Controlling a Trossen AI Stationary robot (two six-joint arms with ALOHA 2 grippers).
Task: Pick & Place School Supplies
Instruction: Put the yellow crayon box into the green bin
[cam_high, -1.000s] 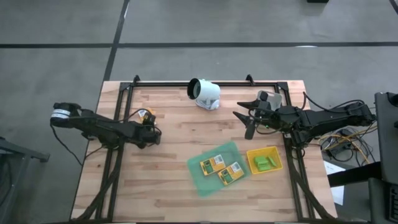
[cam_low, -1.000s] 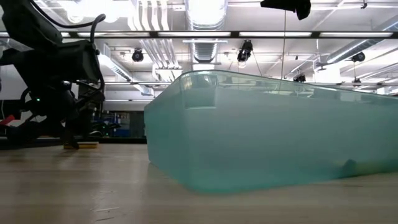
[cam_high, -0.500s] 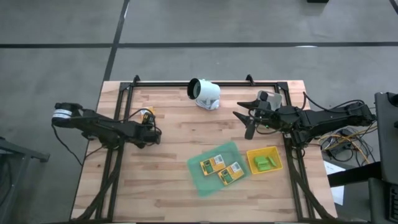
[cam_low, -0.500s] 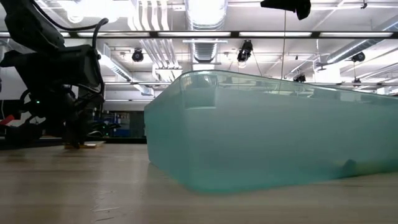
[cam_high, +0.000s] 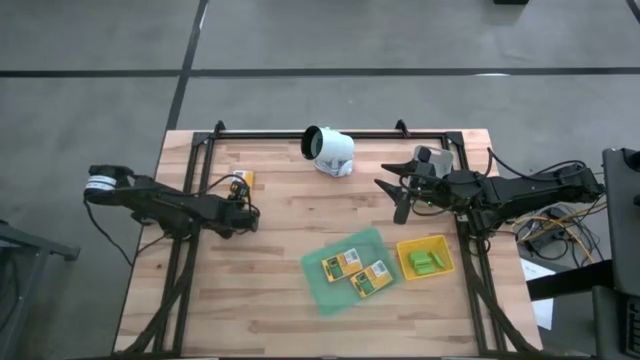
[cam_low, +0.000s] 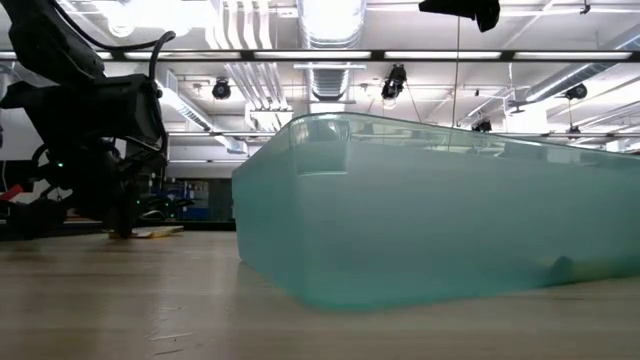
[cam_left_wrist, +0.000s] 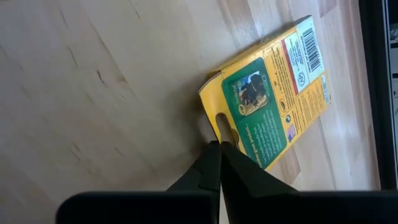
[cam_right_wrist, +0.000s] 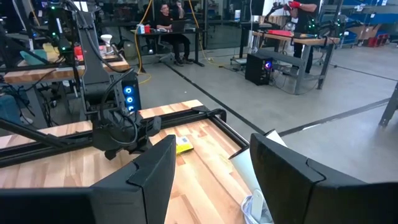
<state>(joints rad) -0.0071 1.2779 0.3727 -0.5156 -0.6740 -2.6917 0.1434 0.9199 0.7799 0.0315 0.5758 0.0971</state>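
A yellow-and-green printed packet lies flat on the wooden table at the far left; the left wrist view shows its printed face. My left gripper is shut at the packet's near end, and stands low over the table in the high view. Two more packets lie in the translucent green tray. Light-green blocks sit in the yellow tray. My right gripper hangs open, raised at the far right, with nothing between its fingers. My left gripper's shut fingertips meet the packet's short end beside its hang slot. They come slanting down from the table's near-left side. The tips cover the place of contact, so whether the card edge lies between them I cannot tell. The packet rests on the table.
A white camera-like device stands at the far middle of the table. A black frame rail runs along the far edge. In the low view the green tray's wall fills the middle and right. Bare wood lies near left.
The packet at my left gripper has slid a little toward the table's right edge, and more of it shows beyond the fingers. Both arms have kept their places.
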